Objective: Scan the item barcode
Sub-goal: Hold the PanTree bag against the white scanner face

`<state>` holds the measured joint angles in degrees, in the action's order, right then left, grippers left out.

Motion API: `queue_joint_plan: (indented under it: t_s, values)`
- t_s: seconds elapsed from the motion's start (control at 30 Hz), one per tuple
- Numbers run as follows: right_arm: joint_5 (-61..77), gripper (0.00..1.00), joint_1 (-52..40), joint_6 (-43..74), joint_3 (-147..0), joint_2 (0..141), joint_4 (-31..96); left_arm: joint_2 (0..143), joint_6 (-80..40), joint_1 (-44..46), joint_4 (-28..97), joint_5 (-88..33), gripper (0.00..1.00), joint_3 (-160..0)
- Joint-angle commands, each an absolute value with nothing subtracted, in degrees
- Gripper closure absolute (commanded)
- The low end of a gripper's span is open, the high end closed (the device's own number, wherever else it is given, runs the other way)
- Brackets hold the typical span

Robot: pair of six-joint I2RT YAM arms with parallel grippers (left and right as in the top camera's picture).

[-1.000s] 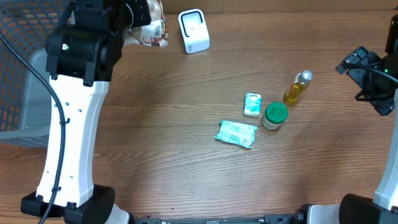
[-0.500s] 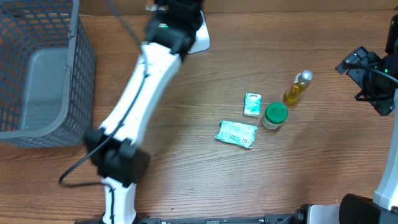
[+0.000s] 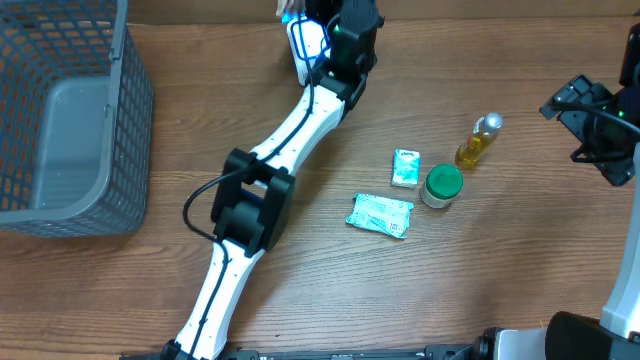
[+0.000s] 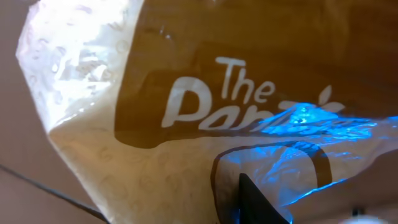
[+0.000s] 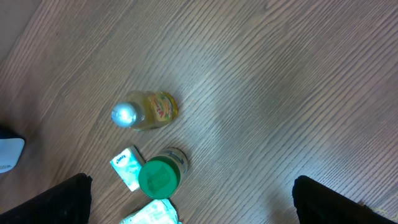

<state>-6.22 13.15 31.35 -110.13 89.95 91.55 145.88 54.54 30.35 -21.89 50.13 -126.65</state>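
Overhead view of a wooden desk (image 3: 500, 290) with two robot arms. The left arm (image 3: 300, 125), white with black joints, reaches from the near left edge across to the far middle of the desk. Its wrist hangs over a small white scanner (image 3: 300, 55) standing at the far edge.

The wrist camera on this arm is almost filled by a packet (image 4: 186, 93) in crinkled clear plastic. The packet has a brown label with white lettering that begins "The Pan", and the rest is cut off. Cream-coloured contents show on the left, and a bright blue glow lies across the wrapper at the lower right. The jaws are pinched on this packet, and only one dark fingertip (image 4: 258, 202) shows, at the bottom edge against the wrapper. From overhead the packet is mostly out of view, up off the desk, beyond the top edge of the picture.

The right arm (image 3: 600, 130), black, sits at the right edge, well apart from everything else. Its jaws are spread wide and hold nothing, with items on the desk showing between the two dark tips.

In the middle right of the desk lie four items close together:
- a small yellow bottle (image 3: 478, 140) with a silver cap
- a jar with a green lid (image 3: 441, 185), just near-left of the bottle
- a small teal packet (image 3: 405, 167) beside the jar
- a larger teal and white pouch (image 3: 381, 214), nearer the front

A grey wire basket (image 3: 130, 120) stands at the far left.
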Motion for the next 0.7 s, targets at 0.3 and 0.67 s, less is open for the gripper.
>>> queue_joint_plan:
  t_s: [0.3,0.67]
  values:
    - [-6.4,0.0,13.4,31.5,-110.3,89.5,91.4,147.5,56.9,30.4,-27.7,43.0,0.96,-127.3]
    - [-6.4,0.0,13.4,31.5,-110.3,89.5,91.4,151.9,54.2,29.6,-31.4,39.2,0.96,-127.2]
